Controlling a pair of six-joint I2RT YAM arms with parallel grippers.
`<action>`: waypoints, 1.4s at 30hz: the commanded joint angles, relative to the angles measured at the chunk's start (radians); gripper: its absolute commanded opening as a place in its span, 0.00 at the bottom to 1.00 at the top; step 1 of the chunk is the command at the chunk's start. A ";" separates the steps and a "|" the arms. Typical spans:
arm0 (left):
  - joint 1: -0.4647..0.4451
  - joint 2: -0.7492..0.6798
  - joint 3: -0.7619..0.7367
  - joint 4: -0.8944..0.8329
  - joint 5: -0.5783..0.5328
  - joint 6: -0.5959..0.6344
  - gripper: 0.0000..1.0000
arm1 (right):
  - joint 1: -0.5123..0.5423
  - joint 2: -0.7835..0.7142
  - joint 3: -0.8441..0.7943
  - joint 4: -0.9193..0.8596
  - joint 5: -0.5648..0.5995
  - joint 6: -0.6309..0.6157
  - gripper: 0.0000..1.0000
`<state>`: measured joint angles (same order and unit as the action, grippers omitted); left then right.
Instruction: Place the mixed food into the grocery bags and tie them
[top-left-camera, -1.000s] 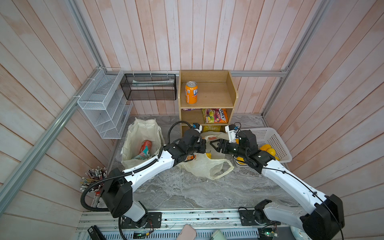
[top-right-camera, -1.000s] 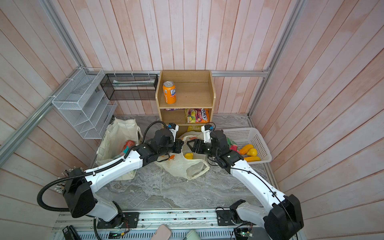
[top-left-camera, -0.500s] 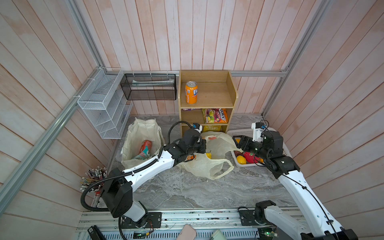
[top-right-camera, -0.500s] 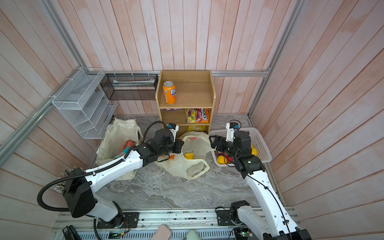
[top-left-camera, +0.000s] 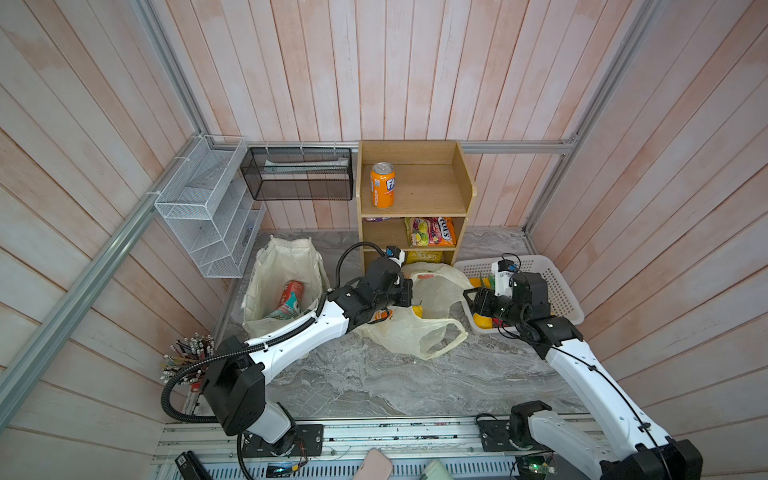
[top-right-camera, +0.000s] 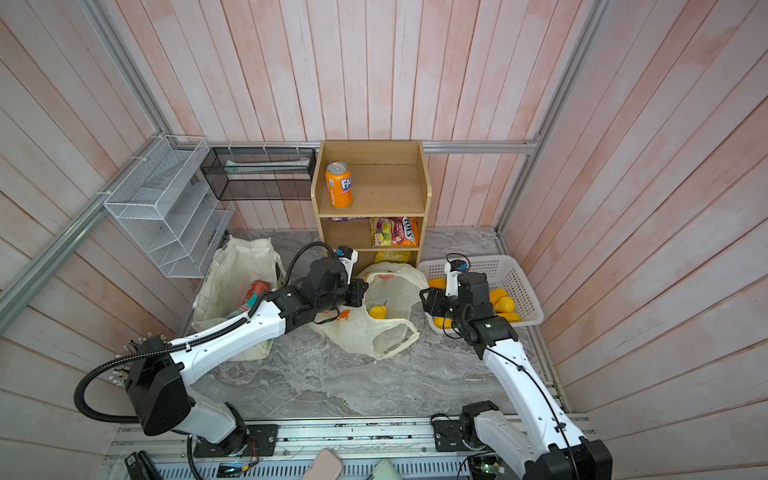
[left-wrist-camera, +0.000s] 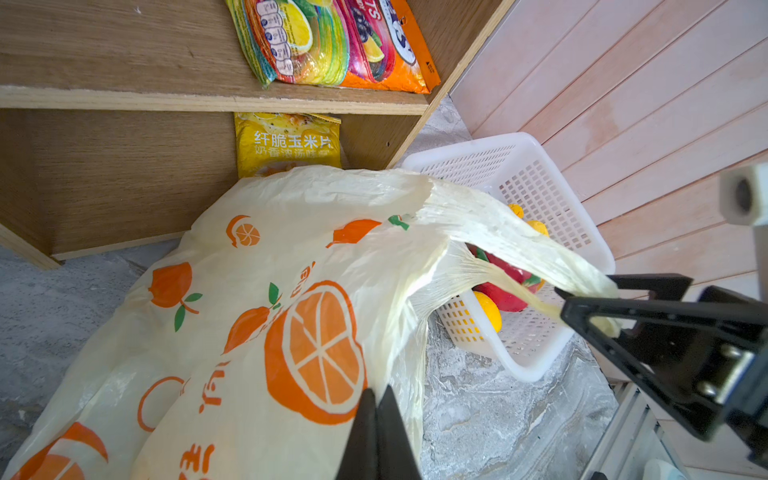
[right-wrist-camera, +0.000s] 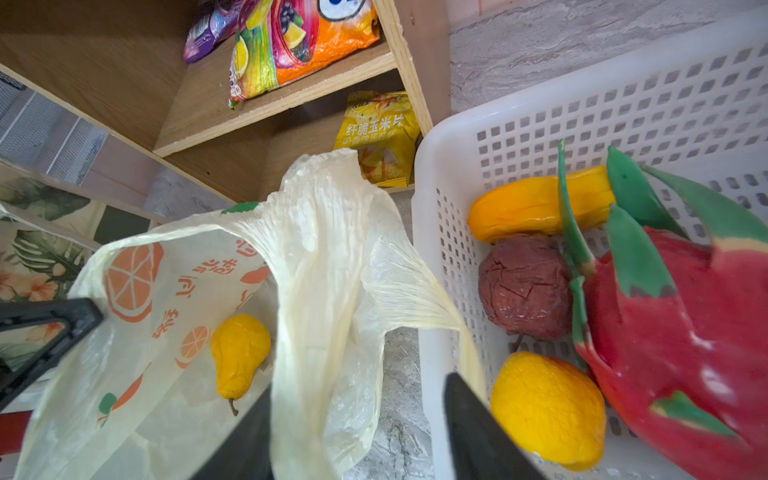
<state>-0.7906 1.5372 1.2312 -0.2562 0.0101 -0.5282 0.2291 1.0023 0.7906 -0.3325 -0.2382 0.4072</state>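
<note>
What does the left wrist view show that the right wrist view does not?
Only left wrist: the body of the right gripper, with a handle of the bag stretched to it. Only right wrist: a pear inside the bag, a brown fruit in the basket, a purple packet. Both: the bag, the basket, the shelf, the yellow packet.

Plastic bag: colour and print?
Plastic bag: translucent pale yellow, orange fruit prints with green leaves; best in the left wrist view.
</note>
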 joint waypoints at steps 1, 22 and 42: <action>0.005 -0.003 0.050 -0.010 0.028 -0.001 0.00 | 0.017 0.019 0.080 0.012 -0.046 -0.007 0.20; 0.175 0.150 0.430 -0.185 0.193 0.144 0.45 | 0.228 -0.045 0.277 -0.019 0.027 0.310 0.00; 0.000 -0.278 -0.021 -0.080 0.101 0.139 0.85 | 0.191 0.024 0.313 0.024 0.037 0.310 0.00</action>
<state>-0.7261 1.2743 1.2491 -0.3447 0.1684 -0.4114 0.4282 1.0248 1.0836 -0.3252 -0.2165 0.7082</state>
